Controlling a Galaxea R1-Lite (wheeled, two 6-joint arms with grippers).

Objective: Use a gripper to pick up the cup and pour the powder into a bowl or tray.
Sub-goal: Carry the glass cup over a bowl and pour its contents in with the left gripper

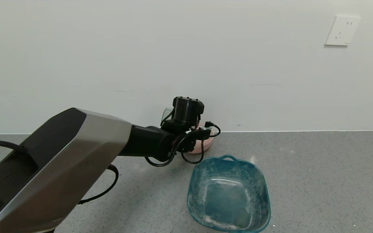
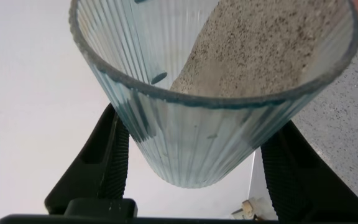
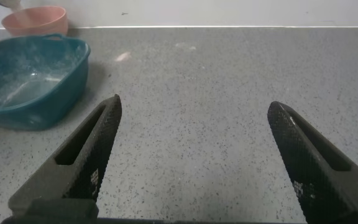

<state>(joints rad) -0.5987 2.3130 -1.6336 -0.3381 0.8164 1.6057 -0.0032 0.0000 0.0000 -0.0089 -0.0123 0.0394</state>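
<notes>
My left gripper (image 1: 182,120) is shut on the cup (image 2: 197,106), a clear ribbed glass tumbler held between both black fingers (image 2: 107,155). In the head view the cup (image 1: 166,114) shows only as a glassy edge behind the round motor housing, raised off the counter near the wall. The pale-pink bowl (image 1: 204,146) sits just below and right of the gripper, half hidden by cables. The powder shows as a thick speckled mass along one side of the cup's inside. My right gripper (image 3: 194,106) is open and empty above bare counter.
A teal squarish basin (image 1: 260,181) dusted with white powder stands on the grey speckled counter in front of the pink bowl. It also shows in the right wrist view (image 3: 73,56), with the pink bowl (image 3: 35,20) behind it. The white wall runs close behind.
</notes>
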